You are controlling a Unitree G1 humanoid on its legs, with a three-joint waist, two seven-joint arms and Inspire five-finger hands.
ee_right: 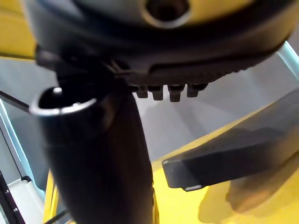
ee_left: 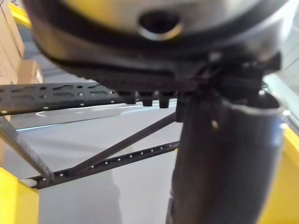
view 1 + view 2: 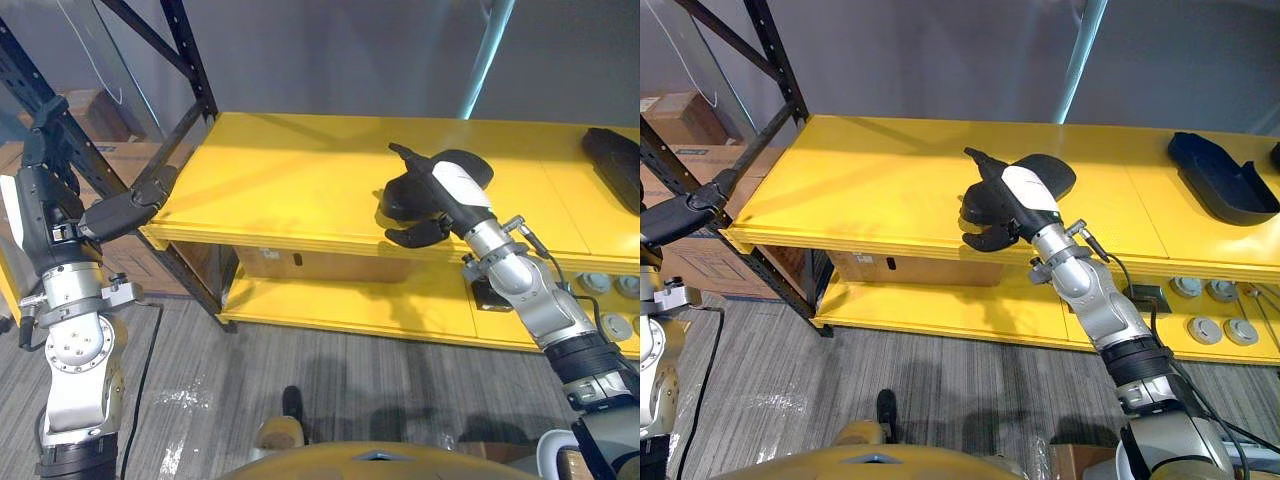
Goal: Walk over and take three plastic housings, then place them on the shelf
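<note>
**Right hand at a housing, shelf top**

Right hand (image 3: 990,207): over the yellow shelf (image 3: 870,190), near its front edge; I cannot tell whether it clamps the housing or only touches it.
Plastic housing (image 3: 1060,175): dark, matt, rounded shell; against the hand's far side, toward the shelf's back; in the right wrist view a long flat slab, blunt end nearest, shadow on the shelf beneath.
Second housing (image 3: 1222,178): black, shallow, tray-like; at the shelf's right end, well apart.
Left hand (image 3: 125,213): straight, empty, by the shelf's left corner; I judge the right hand far nearer.
</note>
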